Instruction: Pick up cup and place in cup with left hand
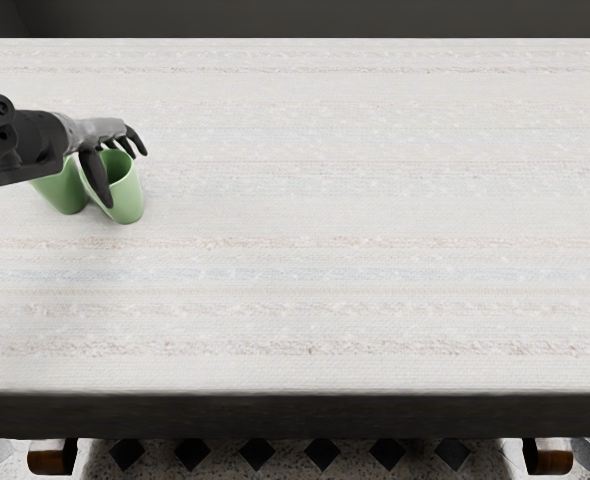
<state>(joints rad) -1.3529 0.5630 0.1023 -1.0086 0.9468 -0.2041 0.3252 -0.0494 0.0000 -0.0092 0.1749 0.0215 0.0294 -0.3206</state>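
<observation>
My left hand (pixel 124 178) reaches in from the left edge, above two green cups near the table's left side. Its dark thumb points down in front of the right-hand green cup (pixel 127 200), while the other fingers extend over the far side of that cup's rim. The hand looks open, with no clear grip on the cup. The other green cup (pixel 67 192) stands close on the left, its top mostly hidden by the wrist. Whether thumb or fingers touch either cup cannot be told.
A pale, striped cloth covers the table (pixel 355 220), whose front edge (pixel 295 393) runs across the lower picture. Below it, a patterned floor (pixel 290 455) shows.
</observation>
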